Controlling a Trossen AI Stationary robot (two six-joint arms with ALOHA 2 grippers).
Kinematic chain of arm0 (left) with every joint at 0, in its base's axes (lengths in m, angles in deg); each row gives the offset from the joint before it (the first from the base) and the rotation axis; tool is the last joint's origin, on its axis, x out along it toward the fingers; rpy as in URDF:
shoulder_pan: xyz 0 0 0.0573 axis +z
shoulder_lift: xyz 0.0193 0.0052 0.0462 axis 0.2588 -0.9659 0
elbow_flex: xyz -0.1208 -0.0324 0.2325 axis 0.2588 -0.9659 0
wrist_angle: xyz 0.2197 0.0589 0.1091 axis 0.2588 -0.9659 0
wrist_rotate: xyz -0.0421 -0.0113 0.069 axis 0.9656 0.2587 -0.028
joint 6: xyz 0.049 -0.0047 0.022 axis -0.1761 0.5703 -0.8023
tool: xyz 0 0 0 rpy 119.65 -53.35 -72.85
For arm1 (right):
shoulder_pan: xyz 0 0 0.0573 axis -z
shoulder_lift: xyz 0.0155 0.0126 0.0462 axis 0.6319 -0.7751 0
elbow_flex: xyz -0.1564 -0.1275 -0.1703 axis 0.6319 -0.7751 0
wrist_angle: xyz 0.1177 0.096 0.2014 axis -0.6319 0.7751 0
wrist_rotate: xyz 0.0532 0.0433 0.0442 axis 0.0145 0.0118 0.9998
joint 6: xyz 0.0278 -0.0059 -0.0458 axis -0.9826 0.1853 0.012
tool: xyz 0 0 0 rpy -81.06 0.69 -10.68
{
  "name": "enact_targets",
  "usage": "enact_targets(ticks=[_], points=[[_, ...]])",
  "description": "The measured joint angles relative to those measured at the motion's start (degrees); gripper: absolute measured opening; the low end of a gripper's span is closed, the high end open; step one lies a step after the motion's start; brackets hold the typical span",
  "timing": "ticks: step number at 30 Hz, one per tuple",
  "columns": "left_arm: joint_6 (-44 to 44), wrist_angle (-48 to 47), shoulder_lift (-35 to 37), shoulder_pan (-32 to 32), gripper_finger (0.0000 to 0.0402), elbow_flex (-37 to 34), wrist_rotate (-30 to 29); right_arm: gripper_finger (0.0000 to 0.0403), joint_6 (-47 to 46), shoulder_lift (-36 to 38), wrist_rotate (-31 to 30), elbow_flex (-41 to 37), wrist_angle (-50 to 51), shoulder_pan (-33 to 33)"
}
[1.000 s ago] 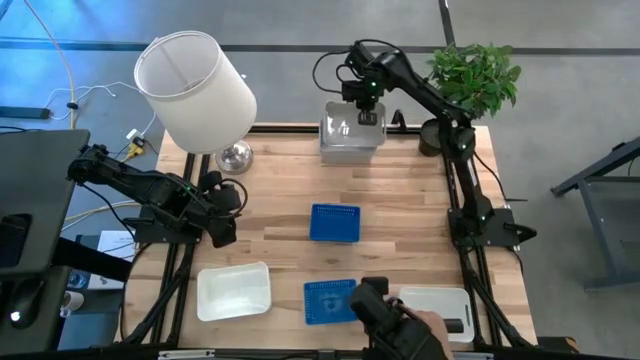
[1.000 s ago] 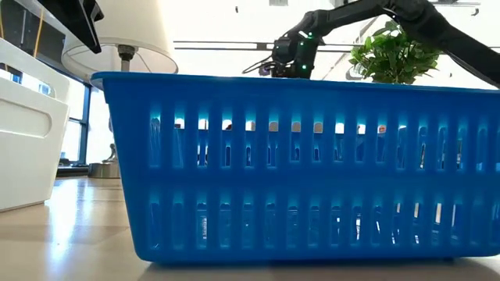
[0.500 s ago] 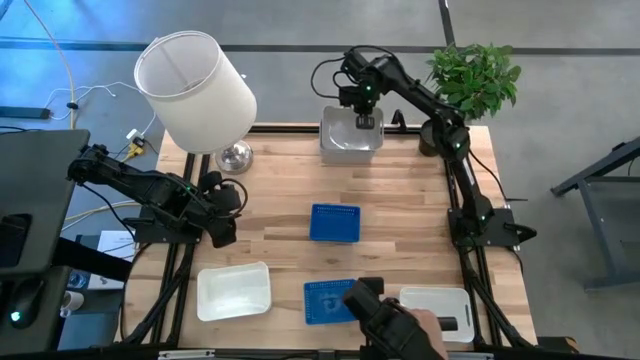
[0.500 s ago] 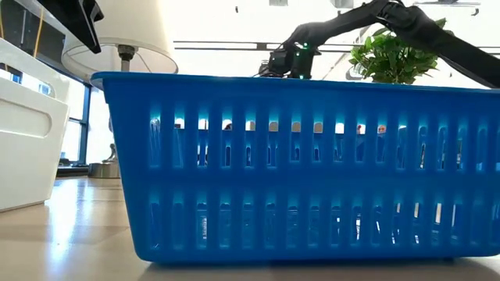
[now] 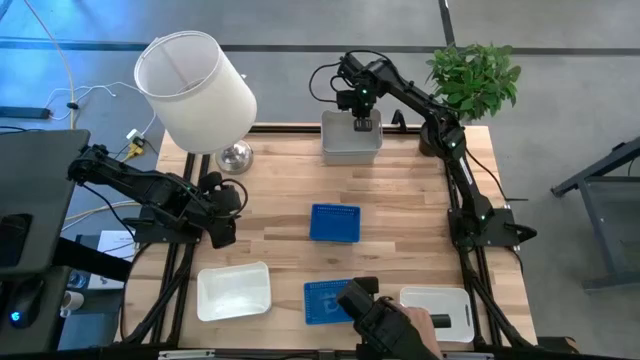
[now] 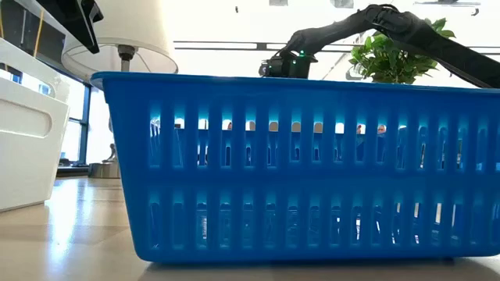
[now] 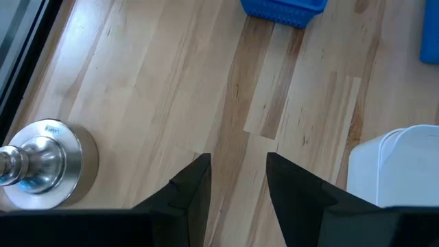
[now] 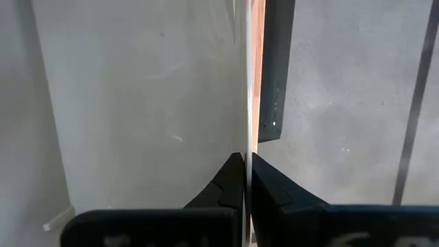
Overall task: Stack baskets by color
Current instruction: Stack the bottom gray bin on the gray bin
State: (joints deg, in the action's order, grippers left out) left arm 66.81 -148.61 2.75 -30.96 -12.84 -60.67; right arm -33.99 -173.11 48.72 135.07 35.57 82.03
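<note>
My right gripper (image 5: 365, 122) reaches to the table's far edge and is shut on a pale grey basket (image 5: 350, 140). One blue basket (image 5: 334, 223) sits flat mid-table. A second blue basket (image 5: 325, 300) stands near the front edge and fills the low view (image 6: 297, 164). A white basket (image 5: 234, 290) lies at the front left and another (image 5: 445, 305) at the front right. My left gripper (image 5: 222, 222) hangs open over the table's left side, with only bare wood between its fingers (image 7: 236, 182). My right gripper holds the pale grey basket by its far wall (image 8: 247, 137), toward the right corner. One finger (image 8: 230, 182) is inside and the other (image 8: 269, 184) outside. The fingers come from above, pointing down. Whether the basket's bottom rests on the table I cannot tell.
A lamp with a large white shade (image 5: 195, 90) and a metal foot (image 7: 41, 161) stands at the far left. A potted plant (image 5: 475, 75) is at the far right corner. A person's bare hand (image 5: 390, 322) with a black gripper-like device is at the front edge by the near blue basket.
My right gripper, still shut, has gone down at the table's far edge, and the pale grey basket has sunk with it. The person's hand at the front edge has shifted a little toward the table's left.
</note>
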Motion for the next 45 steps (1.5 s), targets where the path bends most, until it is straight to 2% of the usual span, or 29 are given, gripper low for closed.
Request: enact_targets(ticks=[5, 13, 18, 21, 30, 35, 45], points=[[0.6, 0.0, 0.0, 0.0, 0.0126, 0.0, -0.02, 0.0016, -0.25, 0.0, -2.15, 0.0, -0.66, -1.0], [0.91, 0.0, 0.0, 0.0, 0.0126, 0.0, -0.02, 0.0096, -2.7, 0.23, -5.19, 0.0, 0.45, -2.09], [0.91, 0.0, 0.0, 0.0, 0.0126, 0.0, -0.03, 0.0125, -5.31, 2.62, -6.7, 0.0, 1.59, -3.13], [0.89, 0.0, 0.0, -0.02, 0.0126, 0.0, -0.03, 0.0128, -5.89, 3.9, -4.15, 0.0, 0.81, -3.29], [0.89, -0.02, 0.01, -0.02, 0.0126, 0.0, -0.07, 0.0128, -4.85, 3.3, -4.26, 0.04, -2.45, -1.98], [0.87, -0.02, 0.0, -0.02, 0.0126, 0.0, -0.09, 0.0128, -5.32, 3.19, -0.31, 0.04, -2.0, -0.99], [0.84, -0.04, 0.0, -0.02, 0.0126, 0.0, -0.11, 0.0128, -6.39, 1.42, 0.3, 0.01, -2.5, -0.23]])
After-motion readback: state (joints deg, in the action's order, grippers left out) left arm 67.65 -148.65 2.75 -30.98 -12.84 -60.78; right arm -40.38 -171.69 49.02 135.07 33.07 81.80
